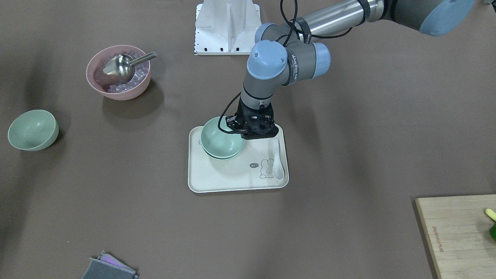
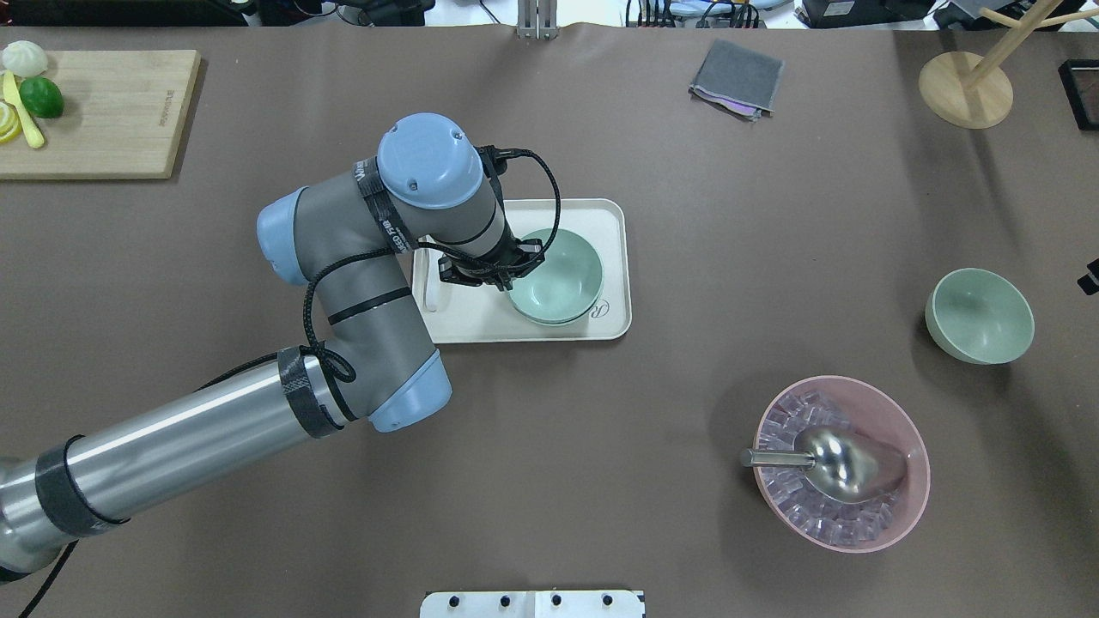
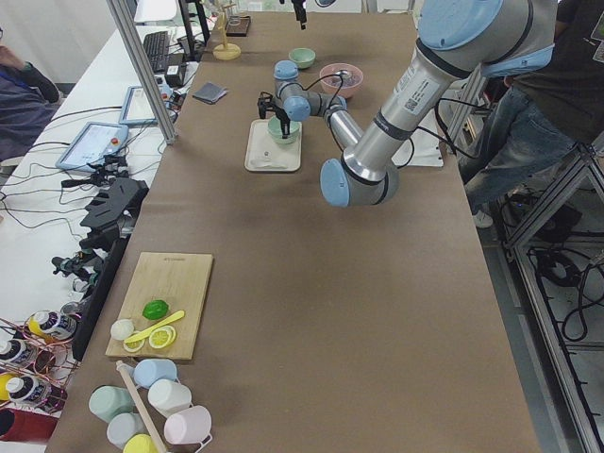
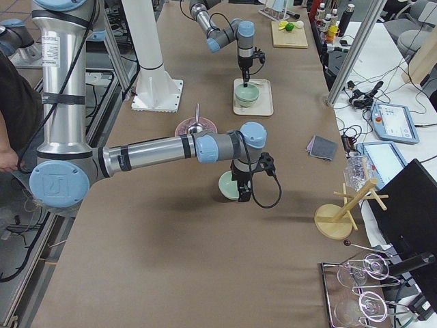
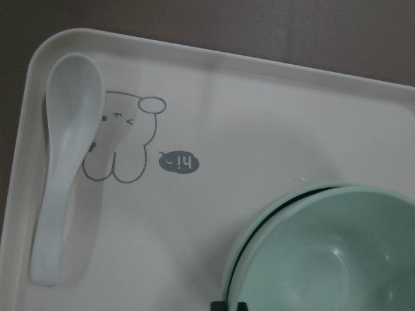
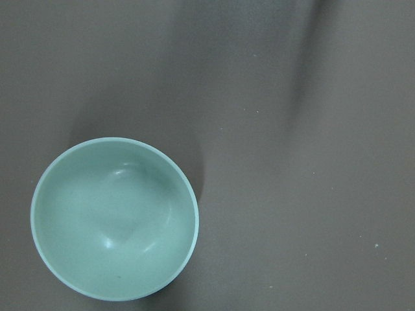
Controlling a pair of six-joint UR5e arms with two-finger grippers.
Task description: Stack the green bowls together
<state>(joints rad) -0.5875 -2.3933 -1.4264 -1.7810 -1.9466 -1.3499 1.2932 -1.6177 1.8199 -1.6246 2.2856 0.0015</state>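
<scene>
This is a robotics lab: two industrial arms (image 3: 377,142) stand at a long table (image 3: 330,330) covered in brown paper, with aluminium posts (image 3: 142,66) alongside. A side bench (image 3: 104,85) holds control tablets (image 3: 97,143), a keyboard (image 3: 156,45) and loose cables. A person (image 3: 528,123) stands by the arms.

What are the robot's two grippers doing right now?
Left gripper: closed on the upper green bowl.
Right gripper: open, above the lone green bowl.

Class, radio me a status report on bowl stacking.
Left gripper at nested bowls' rim, grip unclear. Right gripper near lone bowl, open. Nested bowls on tray; lone bowl apart. Pink bowl off to one side.
</scene>
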